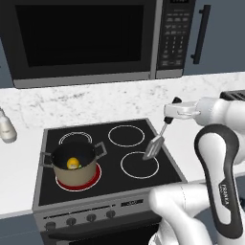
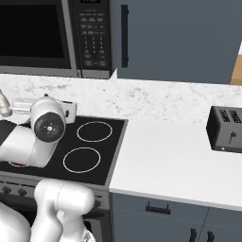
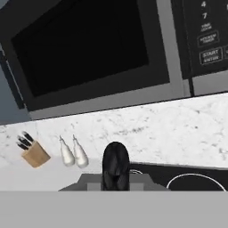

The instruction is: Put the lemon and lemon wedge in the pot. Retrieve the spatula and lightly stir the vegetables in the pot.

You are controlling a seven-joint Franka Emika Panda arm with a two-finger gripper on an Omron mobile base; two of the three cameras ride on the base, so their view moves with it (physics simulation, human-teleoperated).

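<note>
Left base view shows the tool (image 1: 168,119) clamped on the spatula (image 1: 156,142), whose head hangs over the stove's (image 1: 110,165) front right burner. The lemon (image 1: 72,163) sits inside the pot (image 1: 73,164) on the red front left burner.

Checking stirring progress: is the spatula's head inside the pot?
No: the spatula hangs from the pincer over the front right burner, well right of the pot.

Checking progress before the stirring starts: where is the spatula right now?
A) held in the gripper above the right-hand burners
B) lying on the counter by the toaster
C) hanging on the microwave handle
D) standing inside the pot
A: the gripper is shut on the spatula, whose head hangs over the stove's right side, apart from the pot.
</note>
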